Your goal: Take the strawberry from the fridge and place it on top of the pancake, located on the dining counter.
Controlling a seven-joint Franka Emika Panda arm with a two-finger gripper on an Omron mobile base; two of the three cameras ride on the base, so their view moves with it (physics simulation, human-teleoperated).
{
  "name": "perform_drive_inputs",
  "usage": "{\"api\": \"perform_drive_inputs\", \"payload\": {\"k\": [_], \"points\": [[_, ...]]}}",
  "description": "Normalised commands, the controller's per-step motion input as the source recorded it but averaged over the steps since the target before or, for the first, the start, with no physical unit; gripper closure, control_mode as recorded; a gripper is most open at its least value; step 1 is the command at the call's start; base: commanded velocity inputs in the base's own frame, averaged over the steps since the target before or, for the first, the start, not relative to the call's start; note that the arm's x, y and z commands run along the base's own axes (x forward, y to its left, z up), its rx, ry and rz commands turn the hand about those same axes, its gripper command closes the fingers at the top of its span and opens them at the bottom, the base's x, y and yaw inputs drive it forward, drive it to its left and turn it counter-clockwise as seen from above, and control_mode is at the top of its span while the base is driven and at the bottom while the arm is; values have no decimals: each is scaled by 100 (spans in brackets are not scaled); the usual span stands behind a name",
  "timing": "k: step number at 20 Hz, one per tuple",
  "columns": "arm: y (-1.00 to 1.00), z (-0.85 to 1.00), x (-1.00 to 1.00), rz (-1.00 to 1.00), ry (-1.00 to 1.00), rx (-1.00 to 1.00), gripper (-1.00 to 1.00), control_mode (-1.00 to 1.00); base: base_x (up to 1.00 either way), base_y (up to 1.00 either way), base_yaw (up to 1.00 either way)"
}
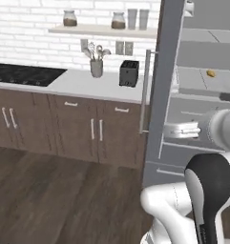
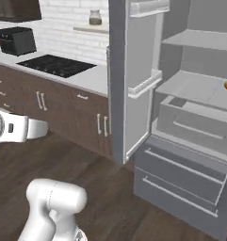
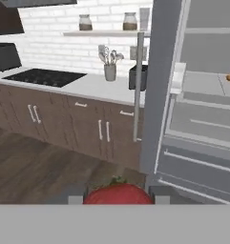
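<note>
The tool (image 3: 117, 199) is closed partway on the strawberry (image 3: 118, 193), outside the open fridge (image 3: 202, 119). It should keep the grip steady while turning toward the pancake.

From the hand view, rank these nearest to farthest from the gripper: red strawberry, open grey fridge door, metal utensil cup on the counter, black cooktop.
1. Red strawberry, between the gripper fingertips.
2. Open grey fridge door, just ahead, right of centre.
3. Metal utensil cup and black cooktop, back on the white counter; too close to call.
</note>
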Motion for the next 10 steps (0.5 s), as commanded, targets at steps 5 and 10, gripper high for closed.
{"api": "perform_drive_inputs", "payload": {"k": [5, 10], "points": [[0, 0, 0, 0, 0, 0, 100, 100, 0, 8, 100], [0, 0, 0, 0, 0, 0, 100, 100, -6, 0, 100]]}}
